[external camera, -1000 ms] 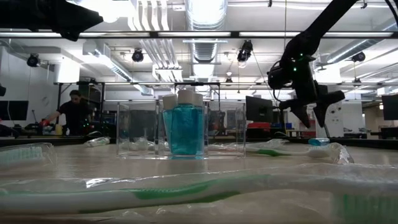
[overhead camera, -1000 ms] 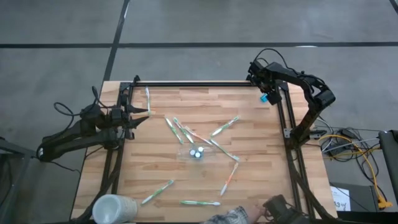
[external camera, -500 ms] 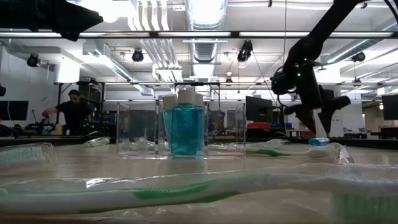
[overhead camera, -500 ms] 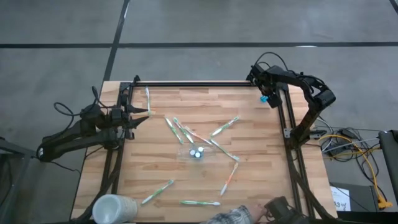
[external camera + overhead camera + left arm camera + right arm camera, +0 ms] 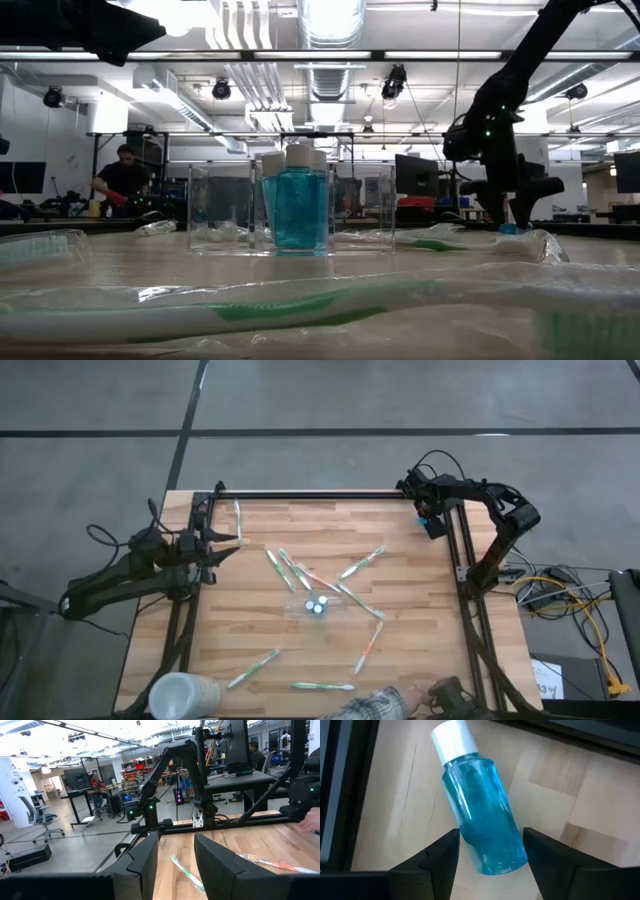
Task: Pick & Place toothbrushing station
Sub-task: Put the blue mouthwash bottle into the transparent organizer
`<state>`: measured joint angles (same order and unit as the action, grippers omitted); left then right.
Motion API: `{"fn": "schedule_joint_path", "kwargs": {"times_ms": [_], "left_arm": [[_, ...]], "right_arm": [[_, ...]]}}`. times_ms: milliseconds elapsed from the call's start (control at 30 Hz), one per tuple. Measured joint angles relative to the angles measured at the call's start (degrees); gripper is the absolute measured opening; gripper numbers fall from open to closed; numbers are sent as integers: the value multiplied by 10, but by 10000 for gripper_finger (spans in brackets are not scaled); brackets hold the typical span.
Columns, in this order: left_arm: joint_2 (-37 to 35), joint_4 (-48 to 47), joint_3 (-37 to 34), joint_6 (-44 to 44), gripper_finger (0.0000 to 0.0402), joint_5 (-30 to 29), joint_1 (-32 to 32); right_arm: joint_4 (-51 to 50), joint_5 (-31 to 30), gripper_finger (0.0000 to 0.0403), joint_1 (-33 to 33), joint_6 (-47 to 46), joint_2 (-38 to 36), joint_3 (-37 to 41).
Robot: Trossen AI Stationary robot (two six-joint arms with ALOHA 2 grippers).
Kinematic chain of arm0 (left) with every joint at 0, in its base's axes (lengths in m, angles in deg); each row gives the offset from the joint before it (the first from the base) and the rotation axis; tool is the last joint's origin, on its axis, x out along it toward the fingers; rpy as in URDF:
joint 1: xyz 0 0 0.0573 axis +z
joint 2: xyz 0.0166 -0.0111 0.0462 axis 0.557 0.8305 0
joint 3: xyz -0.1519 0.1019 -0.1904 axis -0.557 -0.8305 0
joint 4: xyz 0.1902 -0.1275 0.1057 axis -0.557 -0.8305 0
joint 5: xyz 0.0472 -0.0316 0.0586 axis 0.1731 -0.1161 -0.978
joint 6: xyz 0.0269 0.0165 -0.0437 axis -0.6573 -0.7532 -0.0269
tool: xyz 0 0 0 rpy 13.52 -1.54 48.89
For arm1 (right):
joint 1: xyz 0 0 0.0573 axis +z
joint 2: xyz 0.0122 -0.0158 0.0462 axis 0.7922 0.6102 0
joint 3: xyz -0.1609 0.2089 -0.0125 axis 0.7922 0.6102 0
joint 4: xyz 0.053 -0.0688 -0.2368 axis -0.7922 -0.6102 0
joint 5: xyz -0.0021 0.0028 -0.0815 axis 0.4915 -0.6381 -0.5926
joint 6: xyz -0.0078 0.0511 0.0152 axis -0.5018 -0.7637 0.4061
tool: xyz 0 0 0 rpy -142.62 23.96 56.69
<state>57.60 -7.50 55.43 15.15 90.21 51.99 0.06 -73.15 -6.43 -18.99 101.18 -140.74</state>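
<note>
The toothbrushing station (image 5: 316, 603), a small clear holder with blue white-capped bottles in it (image 5: 296, 208), stands on its base at the table's middle. A loose blue bottle with a white cap (image 5: 481, 815) lies on its side at the far right corner (image 5: 512, 228). My right gripper (image 5: 490, 840) points down over it, open, one finger on either side of the bottle's lower body (image 5: 430, 520). My left gripper (image 5: 235, 542) waits open at the table's left edge, level, with nothing between its fingers (image 5: 176, 845).
Slim wrapped toothbrushes (image 5: 362, 563) lie scattered round the holder and toward the near edge (image 5: 321, 686). A frosted white cup (image 5: 183, 695) stands at the near left corner. A person's sleeve (image 5: 375, 708) shows at the near edge. Black frame rails (image 5: 310, 494) border the table.
My right gripper has sunk toward the blue bottle at the far right corner and rolled a little about its own line, its fingers staying open. The bottle has not moved.
</note>
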Motion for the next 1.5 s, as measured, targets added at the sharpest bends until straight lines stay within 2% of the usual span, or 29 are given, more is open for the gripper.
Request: {"fn": "schedule_joint_path", "kwargs": {"times_ms": [733,967,1500], "left_arm": [[0,0,0,0,133,0,0],[0,0,0,0,133,0,0],[0,0,0,0,133,0,0]], "right_arm": [[13,0,215,0,3,0,-4],[15,-1,215,0,57,0,-15],[15,-2,215,0,58,0,-15]]}}
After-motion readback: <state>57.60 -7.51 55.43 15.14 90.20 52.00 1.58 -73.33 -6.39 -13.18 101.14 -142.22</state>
